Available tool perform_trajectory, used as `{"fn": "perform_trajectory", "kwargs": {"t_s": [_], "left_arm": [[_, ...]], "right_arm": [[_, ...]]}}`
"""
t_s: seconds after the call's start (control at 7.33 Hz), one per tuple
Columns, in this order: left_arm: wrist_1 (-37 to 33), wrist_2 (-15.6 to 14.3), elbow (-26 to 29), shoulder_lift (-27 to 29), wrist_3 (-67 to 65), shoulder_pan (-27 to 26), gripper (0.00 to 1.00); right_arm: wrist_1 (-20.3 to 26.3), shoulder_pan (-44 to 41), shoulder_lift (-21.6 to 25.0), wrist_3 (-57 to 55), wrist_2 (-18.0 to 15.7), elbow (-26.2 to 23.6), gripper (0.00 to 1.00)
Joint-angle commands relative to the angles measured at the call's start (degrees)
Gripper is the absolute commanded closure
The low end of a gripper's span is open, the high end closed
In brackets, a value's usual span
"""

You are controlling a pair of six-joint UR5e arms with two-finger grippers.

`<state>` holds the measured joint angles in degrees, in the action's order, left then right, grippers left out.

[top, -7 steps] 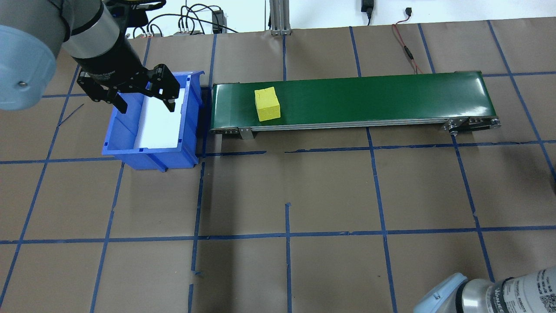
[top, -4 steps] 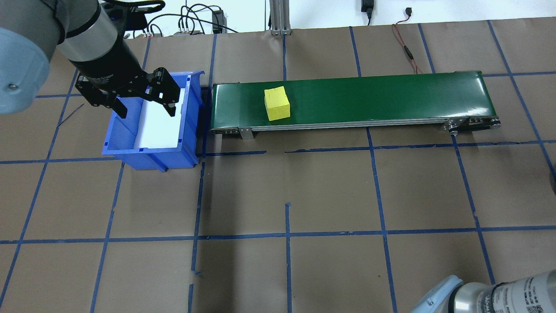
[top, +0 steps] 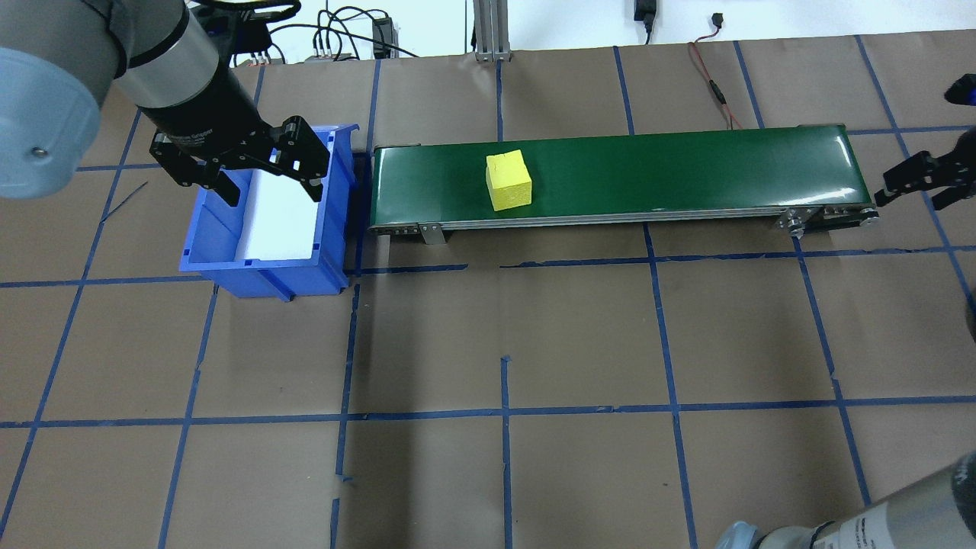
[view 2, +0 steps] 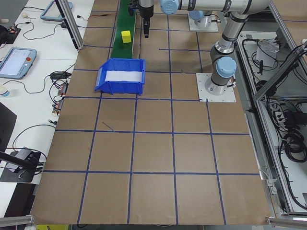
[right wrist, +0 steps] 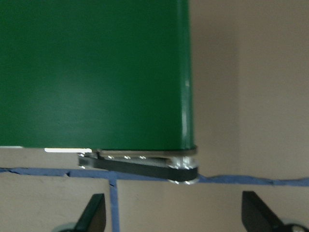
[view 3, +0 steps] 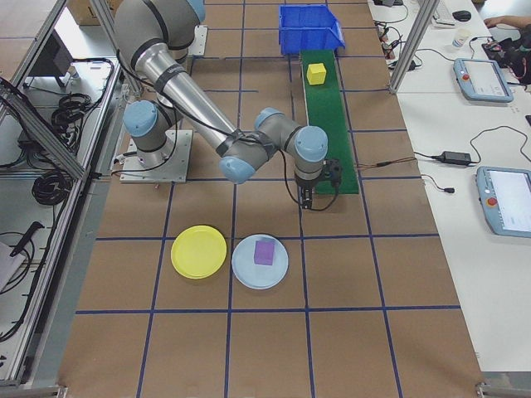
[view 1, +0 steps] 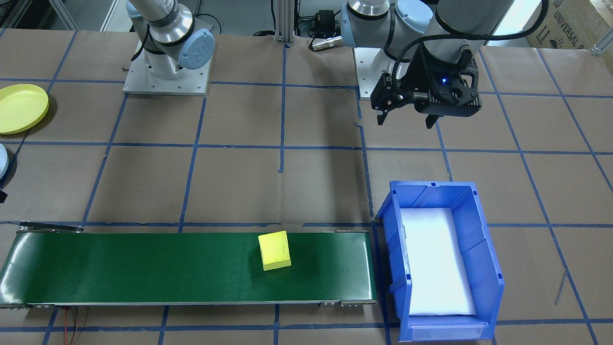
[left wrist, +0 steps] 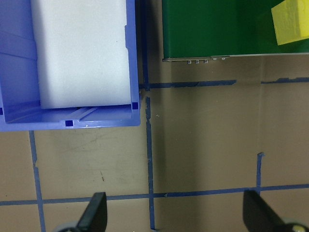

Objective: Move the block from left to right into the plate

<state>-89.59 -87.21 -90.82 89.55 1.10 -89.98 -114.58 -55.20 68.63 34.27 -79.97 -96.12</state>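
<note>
- We see the yellow block (top: 509, 180) lying on the green belt (top: 686, 171), in the upper middle of the overhead view, nearer the belt's left end than its right.
- Our left hand (top: 242, 169), fingers spread and holding nothing, hangs over the blue bin (top: 263, 271) at upper left, just off the belt's left end; the block lies to its right.
- Our right hand (top: 919, 183) is moving in at the far right edge, just past the belt's right end, with the block well apart to its left. Its wrist view shows both fingers (right wrist: 94, 215) wide apart with only belt end and desk (top: 503, 343) between them.
- The belt's long axis runs left to right across the picture, so we judge the block must reach the right end before the right hand can take it.
- The yellow plate (view 3: 198, 251) sits on the desk in the lower left of the right-side view, beside a pale blue plate (view 3: 260, 261) carrying a purple block (view 3: 265, 250), close to the right hand.
</note>
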Motion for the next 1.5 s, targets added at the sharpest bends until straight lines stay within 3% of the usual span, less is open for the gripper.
{"fn": "perform_trajectory", "kwargs": {"t_s": [0.0,0.14,0.27,0.41,0.55,0.82,0.95,1.09,1.36], "left_arm": [[0.5,-0.2,0.7,-0.1,-0.6,2.0,0.0],[0.4,-0.3,0.6,-0.4,-0.1,3.5,0.0],[0.5,0.0,0.6,-0.4,0.0,4.3,0.0],[0.4,-0.1,0.9,-0.5,0.0,4.0,0.0],[0.4,-0.3,0.8,-0.8,0.0,3.8,0.0],[0.3,-0.4,1.1,-0.9,0.0,3.7,0.0],[0.4,-0.4,1.0,-0.9,0.0,3.6,0.0],[0.4,0.2,1.3,-0.9,0.0,4.0,0.0],[0.4,0.2,1.4,-0.9,0.0,3.6,0.0]], "right_arm": [[-0.1,-6.3,-1.6,-3.4,1.1,3.0,0.0],[0.2,-8.2,-1.8,-5.6,1.3,4.1,0.0],[0.8,-9.6,-1.7,-5.8,2.9,4.6,0.0],[2.5,-9.7,-1.8,-5.4,6.7,4.5,0.0],[3.4,-9.7,-1.8,-5.6,7.1,4.5,0.0],[5.4,-9.9,-1.7,-5.7,15.1,3.7,0.0],[5.5,-10.2,-1.7,-5.9,15.7,3.7,0.0],[5.3,-10.4,-1.6,-6.6,20.2,3.8,0.0],[4.6,-11.6,-1.7,-8.6,21.0,4.4,0.0]]}}
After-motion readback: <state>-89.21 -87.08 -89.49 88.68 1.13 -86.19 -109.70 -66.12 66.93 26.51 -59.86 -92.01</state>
